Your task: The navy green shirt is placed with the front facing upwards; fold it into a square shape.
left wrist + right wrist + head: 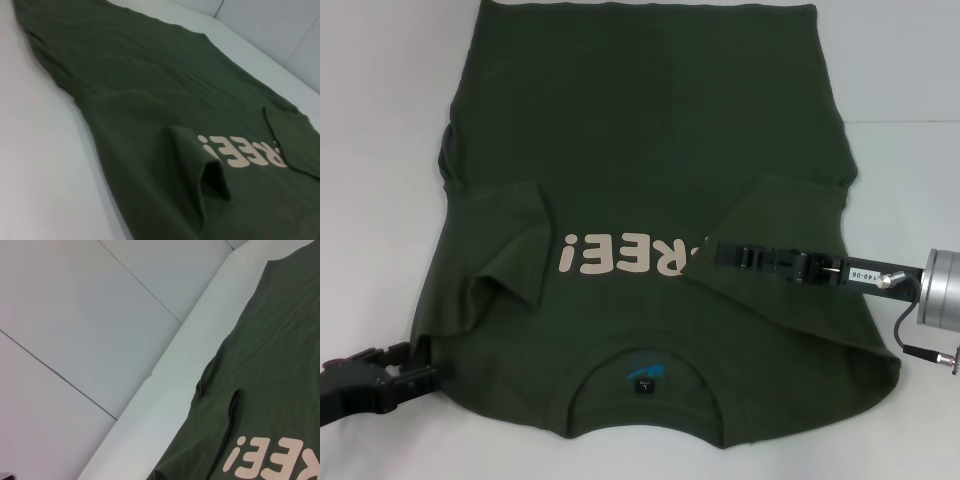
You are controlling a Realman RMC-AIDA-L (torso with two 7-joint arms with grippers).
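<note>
A: Two end effectors are seen over one garment. The right end effector point(712, 254) is stretched in from the right side, low over the chest, with its tip at the inner edge of the folded-in right sleeve point(775, 215); whether its fingers are parted or closed on cloth cannot be told. The left end effector point(423, 367) is parked at the near left corner, and its black fingers are at the edge of the navy green shirt point(650, 130); whether they are open or pinched on it cannot be told either.

B: And where is the shirt itself placed?

A: It is spread front up on the white tabletop point(380, 150), neck towards the robot, hem far away. Both sleeves are turned in over the chest, and the cream "FREE!" lettering point(625, 254) is partly covered on the right.

B: What could be spoiled from here?

A: The left sleeve point(505, 240) is not lying flat; in the left wrist view a raised loop is shown at its cuff point(212, 175), so a crease could be pressed in by the next fold. If the right tip is withdrawn while cloth is snagged, the right sleeve could be dragged open again. An uneven lift at the near corner would likely skew the edges, and a square would be missed
</note>
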